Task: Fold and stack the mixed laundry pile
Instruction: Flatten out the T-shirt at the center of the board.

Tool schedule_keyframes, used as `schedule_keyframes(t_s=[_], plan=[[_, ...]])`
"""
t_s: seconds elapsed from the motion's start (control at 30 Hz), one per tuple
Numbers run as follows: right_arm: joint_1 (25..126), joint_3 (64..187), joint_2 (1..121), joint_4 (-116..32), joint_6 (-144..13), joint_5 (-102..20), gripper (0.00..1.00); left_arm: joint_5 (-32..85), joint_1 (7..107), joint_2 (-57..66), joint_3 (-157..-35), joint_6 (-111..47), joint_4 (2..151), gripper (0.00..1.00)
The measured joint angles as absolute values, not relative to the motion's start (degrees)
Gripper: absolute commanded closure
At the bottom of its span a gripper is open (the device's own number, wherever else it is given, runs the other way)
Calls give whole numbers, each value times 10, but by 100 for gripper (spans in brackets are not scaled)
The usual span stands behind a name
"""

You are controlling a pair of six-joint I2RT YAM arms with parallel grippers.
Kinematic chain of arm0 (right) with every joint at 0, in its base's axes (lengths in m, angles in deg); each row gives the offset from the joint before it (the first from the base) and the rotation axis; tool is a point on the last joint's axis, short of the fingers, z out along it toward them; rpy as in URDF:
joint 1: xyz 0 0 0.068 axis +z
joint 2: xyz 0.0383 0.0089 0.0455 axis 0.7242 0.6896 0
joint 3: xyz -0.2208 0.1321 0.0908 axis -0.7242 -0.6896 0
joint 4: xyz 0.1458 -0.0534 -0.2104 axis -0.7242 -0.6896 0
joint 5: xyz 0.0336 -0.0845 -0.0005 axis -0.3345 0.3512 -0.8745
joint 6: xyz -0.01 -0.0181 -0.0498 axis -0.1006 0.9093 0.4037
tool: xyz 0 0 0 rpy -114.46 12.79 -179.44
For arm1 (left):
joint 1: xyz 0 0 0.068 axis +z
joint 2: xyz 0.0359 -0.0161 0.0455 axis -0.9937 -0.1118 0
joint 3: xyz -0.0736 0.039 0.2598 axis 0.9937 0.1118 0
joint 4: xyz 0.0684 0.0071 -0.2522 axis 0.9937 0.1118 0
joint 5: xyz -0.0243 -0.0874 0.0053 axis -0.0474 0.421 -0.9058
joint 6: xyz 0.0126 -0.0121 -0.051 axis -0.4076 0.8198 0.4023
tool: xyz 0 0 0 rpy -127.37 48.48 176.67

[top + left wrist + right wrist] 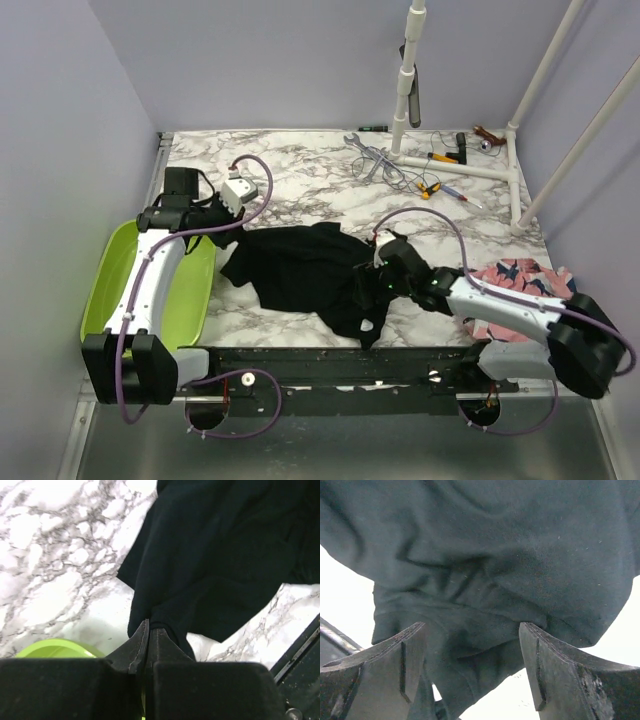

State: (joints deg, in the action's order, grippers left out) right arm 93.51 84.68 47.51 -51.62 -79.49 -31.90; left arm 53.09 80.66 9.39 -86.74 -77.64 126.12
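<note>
The large black garment [300, 265] lies crumpled on the marble table's middle. My left gripper [228, 242] is shut on its left edge, and the left wrist view shows the jaws [148, 626] pinching a fold of the black cloth [220, 555]. My right gripper [376, 277] is open over the garment's right side. In the right wrist view its gripper [472, 652] straddles a bunched hem of the black cloth [485, 555] without closing on it. The pink shark-print garment [522, 275] lies at the right, partly under my right arm. The striped garment is out of view.
A lime green basin [112, 275] sits at the left under my left arm. A white pipe frame [470, 168], a wrench [362, 150] and screwdrivers [440, 190] lie at the back. A dark rail [330, 365] runs along the near edge.
</note>
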Motion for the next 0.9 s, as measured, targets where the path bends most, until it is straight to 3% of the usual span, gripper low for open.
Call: schedule_keyframes(t_s=[0.17, 0.2, 0.3, 0.33, 0.57, 0.77, 0.9], plan=[[977, 874, 578, -528, -804, -306, 20, 577, 863, 94, -878, -778, 1241, 100], [989, 881, 593, -529, -806, -302, 28, 584, 874, 94, -878, -778, 1240, 100], [1010, 903, 634, -526, -814, -283, 88, 600, 898, 94, -878, -778, 1238, 100], [1012, 915, 648, -529, -818, -276, 99, 603, 903, 94, -878, -777, 1237, 100], [994, 975, 651, -608, -831, -177, 99, 634, 969, 94, -910, -750, 1236, 100], [904, 1022, 494, -672, -782, -142, 99, 657, 987, 119, -917, -744, 1247, 100], [898, 1094, 387, -701, -749, -135, 99, 662, 1001, 155, -953, -731, 1278, 100]])
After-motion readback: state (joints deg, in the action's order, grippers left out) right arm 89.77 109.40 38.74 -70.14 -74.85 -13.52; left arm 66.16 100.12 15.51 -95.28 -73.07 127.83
